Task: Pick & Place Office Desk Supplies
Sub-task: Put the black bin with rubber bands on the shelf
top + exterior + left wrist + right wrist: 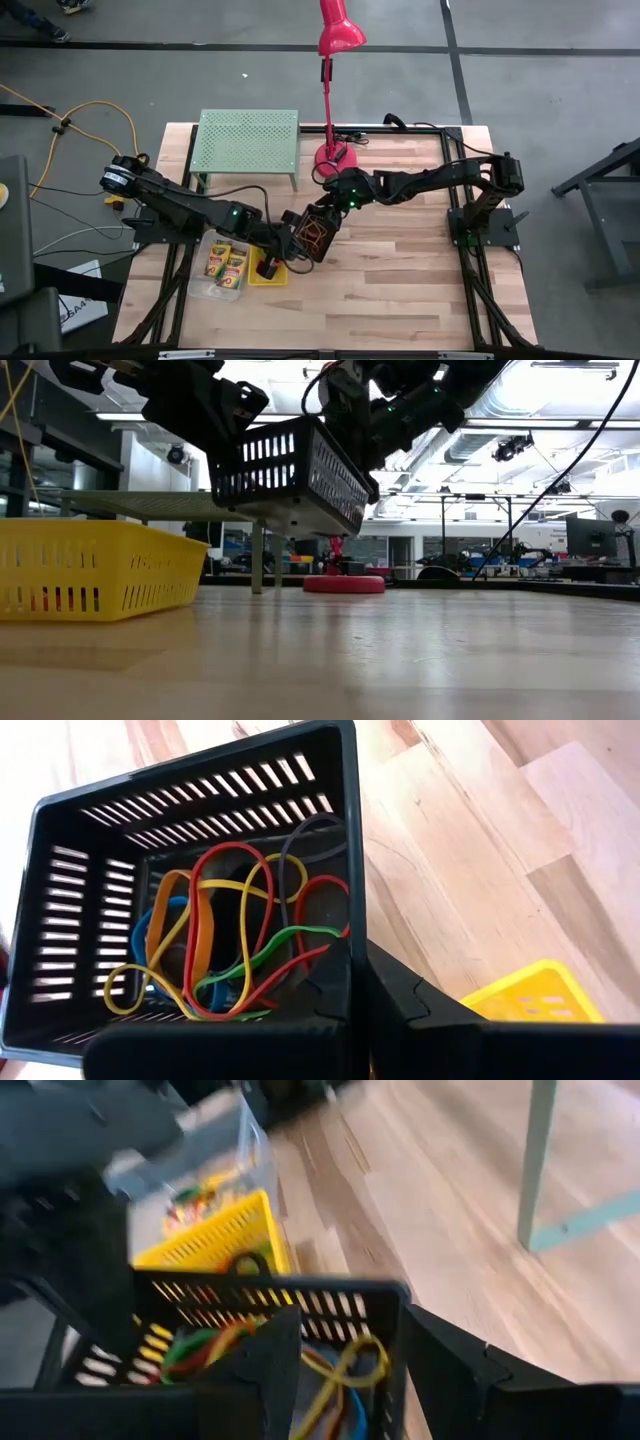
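— Fingers first: what is the left gripper [291, 240] doing?
— Its fingers [335, 995] are clenched on one wall of the black slotted plastic bin [290, 475], one finger inside the wall and one outside. The bin hangs in the air above the wooden counter [400, 280], tilted, with its base dropping toward the right in the low view.
— Which way does the bin face?
— Its open mouth points up and toward the left arm's wrist camera, which looks straight down into it. A tangle of coloured rubber loops [235, 935], red, yellow, orange, blue, green and dark purple, lies on the bin floor.
— What sits left of it on the counter?
— A clear plastic bin [205, 285] holding yellow crayon boxes [228, 263] that lie flat, long sides running from the far edge toward the near one. Just right of that is a yellow slotted plastic bin [90, 565], resting on the counter below the left arm.
— And the right gripper [322, 215]?
— Its fingers [265, 1355] straddle the opposite wall of the black bin, spread apart with a gap to the wall, so that side looks released.
— Anything farther back?
— A light-green perforated metal rack [248, 138] and a red desk lamp [338, 40].
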`<action>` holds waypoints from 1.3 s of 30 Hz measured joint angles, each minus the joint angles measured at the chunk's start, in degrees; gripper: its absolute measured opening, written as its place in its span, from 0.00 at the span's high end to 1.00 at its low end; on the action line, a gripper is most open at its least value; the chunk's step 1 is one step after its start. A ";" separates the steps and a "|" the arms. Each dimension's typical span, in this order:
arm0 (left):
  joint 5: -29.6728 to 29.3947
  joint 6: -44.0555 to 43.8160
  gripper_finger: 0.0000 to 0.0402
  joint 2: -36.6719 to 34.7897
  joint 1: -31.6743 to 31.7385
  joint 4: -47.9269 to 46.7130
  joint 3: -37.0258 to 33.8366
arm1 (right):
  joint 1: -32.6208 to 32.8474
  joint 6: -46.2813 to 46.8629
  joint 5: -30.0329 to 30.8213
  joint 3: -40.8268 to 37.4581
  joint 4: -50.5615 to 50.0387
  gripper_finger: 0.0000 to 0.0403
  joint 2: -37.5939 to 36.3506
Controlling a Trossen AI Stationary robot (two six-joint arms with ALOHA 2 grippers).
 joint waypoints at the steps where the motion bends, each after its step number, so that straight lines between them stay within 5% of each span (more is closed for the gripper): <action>1: 0.00 -0.10 1.00 0.00 0.02 -0.17 0.00 | -0.02 -0.01 0.00 0.00 1.02 0.60 -0.01; 9: -2.46 -0.10 1.00 0.00 0.15 -0.78 0.00 | -2.44 -1.49 -0.42 0.04 0.10 0.60 -5.55; 27: -9.83 -4.73 1.00 -3.58 4.17 0.65 2.64 | -6.05 -5.62 -1.47 0.02 -8.14 0.61 -33.77; 39: -20.90 -14.32 1.00 -3.67 8.41 0.37 8.26 | -6.05 -7.58 -1.42 -0.04 -2.06 0.61 -45.42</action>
